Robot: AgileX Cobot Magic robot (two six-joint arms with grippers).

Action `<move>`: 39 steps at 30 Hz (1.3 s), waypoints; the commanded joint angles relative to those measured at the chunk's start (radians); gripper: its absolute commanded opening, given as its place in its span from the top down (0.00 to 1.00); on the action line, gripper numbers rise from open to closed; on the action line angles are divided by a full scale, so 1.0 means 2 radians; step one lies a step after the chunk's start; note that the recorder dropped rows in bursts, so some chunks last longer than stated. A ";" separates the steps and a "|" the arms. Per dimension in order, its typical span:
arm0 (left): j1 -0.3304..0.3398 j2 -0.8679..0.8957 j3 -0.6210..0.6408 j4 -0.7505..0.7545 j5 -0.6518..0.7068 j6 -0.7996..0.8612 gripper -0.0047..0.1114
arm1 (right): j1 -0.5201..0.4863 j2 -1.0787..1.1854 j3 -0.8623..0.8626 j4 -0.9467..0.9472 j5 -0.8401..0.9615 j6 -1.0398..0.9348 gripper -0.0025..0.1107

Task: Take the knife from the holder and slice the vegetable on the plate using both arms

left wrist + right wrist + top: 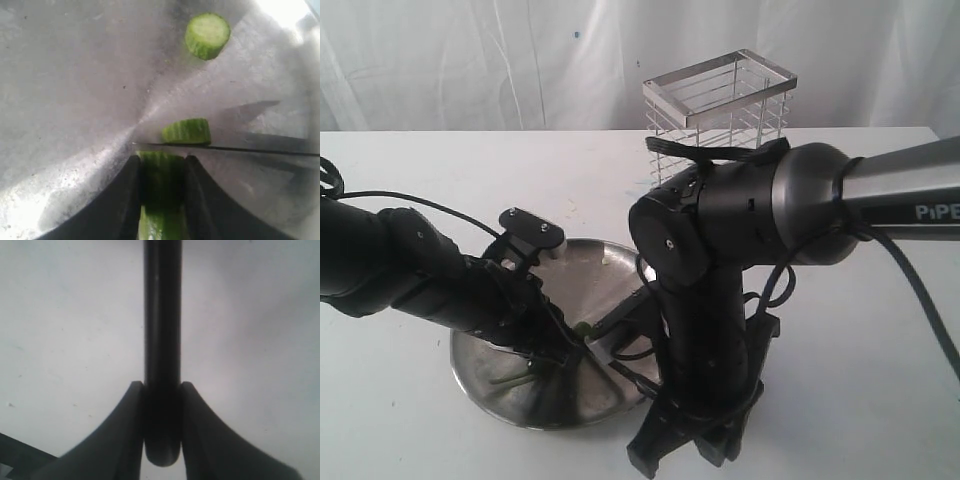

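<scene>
Green vegetable [161, 200] lies on the plate [65, 100], pinched in the left gripper [162, 167], long axis running out past the fingertips. Knife [235, 148] blade crosses it square, edge just beyond the tips, one slice [186, 131] touching the blade's far side, another [207, 35] well apart. Right gripper [162, 390] clamps the knife handle. Next cut likely means feeding vegetable forward

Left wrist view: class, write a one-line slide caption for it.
Left tool grips the green vegetable on the steel plate while the knife blade cuts beside one slice; another slice lies apart.
</scene>
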 commanded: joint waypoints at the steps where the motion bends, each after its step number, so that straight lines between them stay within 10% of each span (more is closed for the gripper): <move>1: 0.003 0.009 0.008 0.004 -0.010 -0.010 0.96 | 0.001 0.000 0.000 -0.027 0.008 0.006 0.97; 8: 0.003 0.007 0.008 0.004 -0.009 -0.015 0.94 | 0.000 -0.001 0.000 -0.056 -0.004 0.036 0.97; 17: 0.003 -0.024 0.008 0.004 -0.011 -0.018 0.46 | 0.000 -0.007 0.000 -0.035 -0.060 0.061 0.97; 39: 0.003 -0.143 0.036 0.007 -0.010 -0.021 0.44 | -0.001 0.015 -0.002 0.027 -0.226 0.057 0.97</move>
